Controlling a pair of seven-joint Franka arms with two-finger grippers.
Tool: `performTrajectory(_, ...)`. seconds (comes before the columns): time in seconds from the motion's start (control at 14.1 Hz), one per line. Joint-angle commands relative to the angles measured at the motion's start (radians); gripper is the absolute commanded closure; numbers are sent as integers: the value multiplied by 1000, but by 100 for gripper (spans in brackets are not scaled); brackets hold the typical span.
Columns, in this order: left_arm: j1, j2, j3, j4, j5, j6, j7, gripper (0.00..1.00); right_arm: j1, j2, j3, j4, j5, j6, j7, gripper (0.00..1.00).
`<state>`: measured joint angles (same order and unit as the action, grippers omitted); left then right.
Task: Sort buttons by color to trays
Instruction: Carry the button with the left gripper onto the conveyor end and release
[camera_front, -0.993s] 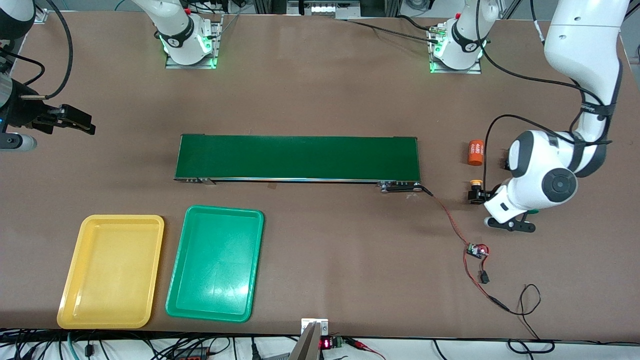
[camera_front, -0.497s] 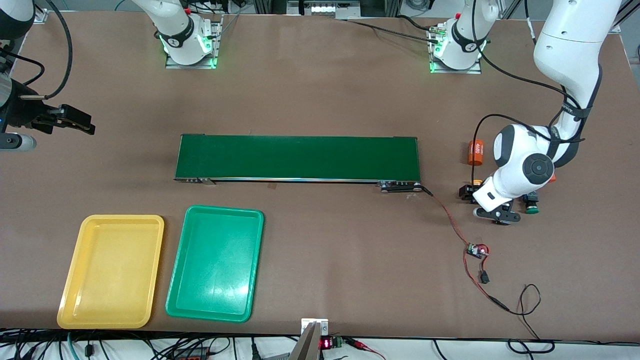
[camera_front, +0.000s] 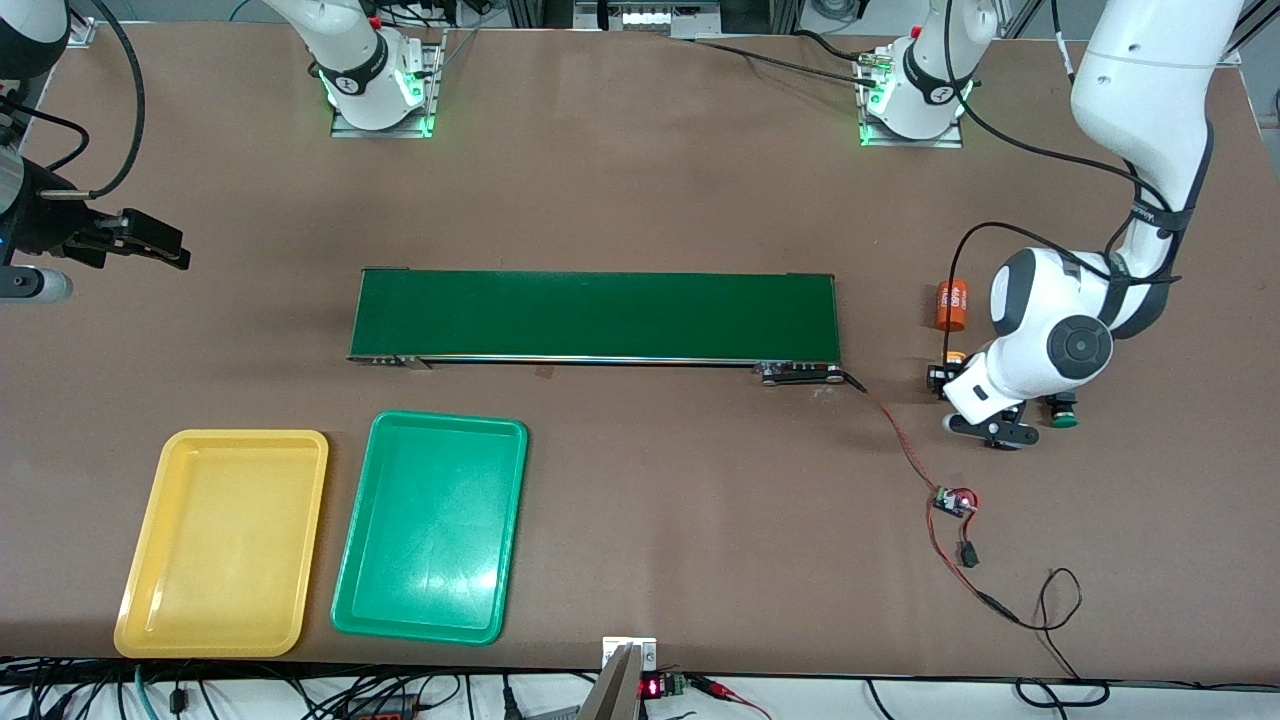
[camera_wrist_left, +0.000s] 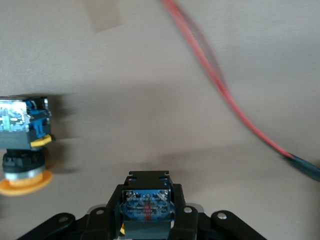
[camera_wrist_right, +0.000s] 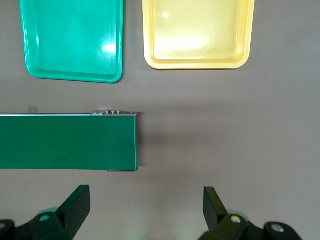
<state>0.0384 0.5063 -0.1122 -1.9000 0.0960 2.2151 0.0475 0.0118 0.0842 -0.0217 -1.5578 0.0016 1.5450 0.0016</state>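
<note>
Front view: the left gripper (camera_front: 985, 425) sat low at the left arm's end of the table, among the buttons; a green button (camera_front: 1062, 414) lay beside it and an orange cylinder (camera_front: 952, 305) farther from the camera. The yellow tray (camera_front: 150, 560) and green tray (camera_front: 365, 580) lay well apart from it, so a weak hold might drop the button on the way.

Left wrist view: its fingers (camera_wrist_left: 112, 212) were clamped on 1 button (camera_wrist_left: 148, 206), whose cap colour was hidden; a yellow button (camera_wrist_left: 22, 150) lay beside it. A second before, this gripper was open and nearer the table's end.

Right wrist view: the right gripper (camera_wrist_right: 145, 212) waited, open.
</note>
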Motion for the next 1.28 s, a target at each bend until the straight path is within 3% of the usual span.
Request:
performTrajectory(0.0,-20,-28,-91,171,-4,-280,9,90,-1,12,2,21,5,-6,-8,0)
performTrajectory(0.14,-20,-25,-194,206,-9,-334,-24,90,-3,14,0,22,5,-8,-8,0)
performTrajectory(0.35,-28,-12,-309,165,-6,-270,-214,89,-1,14,2,21,6,-8,-5,0)
performTrajectory(0.57,-116,6,-313,118,-4,-194,-372,88,4,14,2,21,1,-6,3,0)
performTrajectory(0.78,-132,12,-313,39,-2,-63,-425,84,0,15,2,21,-5,-6,-6,0)
performTrajectory(0.85,-132,11,-313,39,-2,-63,-428,68,0,15,2,21,-5,-9,-6,0)
performTrajectory(0.92,-130,8,-314,42,-2,-66,-426,15,0,15,2,21,-5,-9,-6,0)
performTrajectory(0.99,-130,0,-317,50,-2,-72,-436,0,0,15,2,21,-9,-9,-8,0)
performTrajectory(1.21,-121,-14,-319,142,-4,-187,-446,0,0,28,2,21,-9,-11,-8,0)
